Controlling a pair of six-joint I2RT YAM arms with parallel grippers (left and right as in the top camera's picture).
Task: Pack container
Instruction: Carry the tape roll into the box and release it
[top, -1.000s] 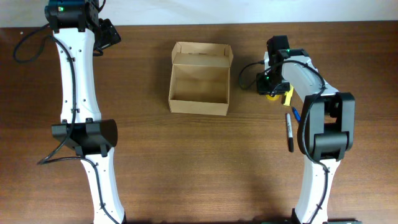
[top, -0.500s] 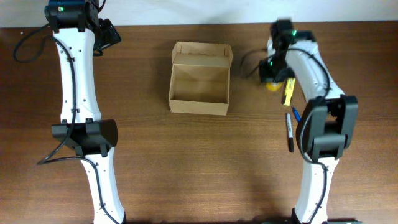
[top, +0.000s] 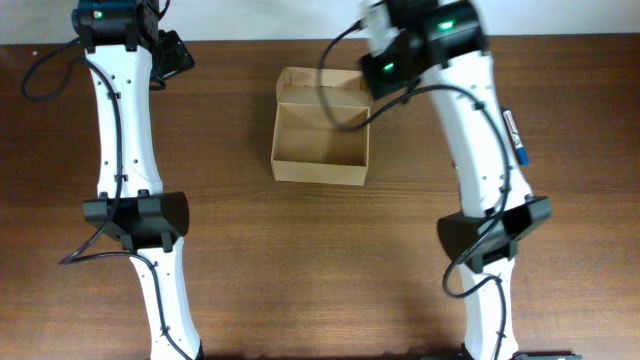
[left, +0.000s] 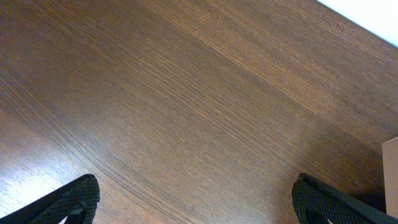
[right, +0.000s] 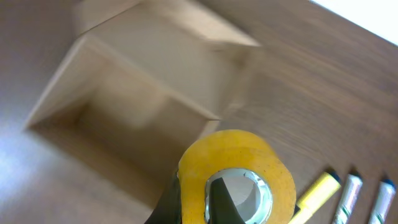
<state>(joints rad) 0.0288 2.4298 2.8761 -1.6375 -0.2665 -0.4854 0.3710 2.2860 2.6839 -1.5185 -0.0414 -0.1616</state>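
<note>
Left gripper (left: 198, 203) released, jaws wide over bare table (left: 186, 93), well off at container's (top: 318, 172) 10 o'clock. Container sits open, table centre toward 12 o'clock. Right gripper (top: 388, 58) clenched on yellow tape roll (right: 236, 163), above container's 2 o'clock corner. Markers (right: 317, 194) at roll's 4 o'clock.

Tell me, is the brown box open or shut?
Open. From overhead the box shows its inside floor, and its flap lid leans back at the far edge.
</note>
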